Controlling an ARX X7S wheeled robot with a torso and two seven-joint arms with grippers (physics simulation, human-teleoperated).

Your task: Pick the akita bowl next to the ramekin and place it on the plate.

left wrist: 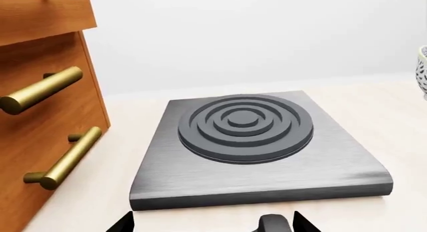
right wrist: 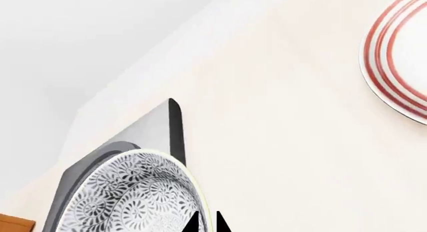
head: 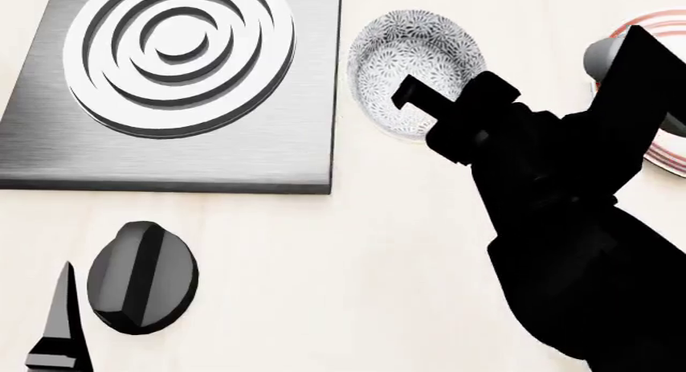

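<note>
Head view: one akita bowl (head: 413, 71) on pale counter (head: 375, 251), just beside right edge of grey burner slab (head: 172, 83) with raised concentric rings; lower right part of bowl rim covered by black right arm. One plate (head: 659, 99) with red rings, at right border, mostly hidden behind same arm and cut by frame. Right gripper (head: 429, 107) directly over near rim of bowl; fingers (head: 413, 89) dark against bowl, spread or pressed together cannot be told. Left gripper (head: 64, 332) at lower left, one finger showing as a slim black blade beside the burner's rounded black knob (head: 141, 277), well apart from bowl. Right wrist view: bowl (right wrist: 133, 197) large and close, cut off by frame, two black fingertips (right wrist: 200, 224) at its rim, too little shown to tell a pinch; slab corner (right wrist: 172, 127) behind bowl; plate (right wrist: 400, 61) well apart, only an arc in frame. Left wrist view: slab (left wrist: 253, 152) whole, wooden drawer unit (left wrist: 40, 91) with two brass bar handles (left wrist: 47, 89) beside it, sliver of patterned bowl (left wrist: 421, 71) at edge; left fingertips (left wrist: 123, 223) wide apart, nothing between. No ramekin visible in any view.
</note>
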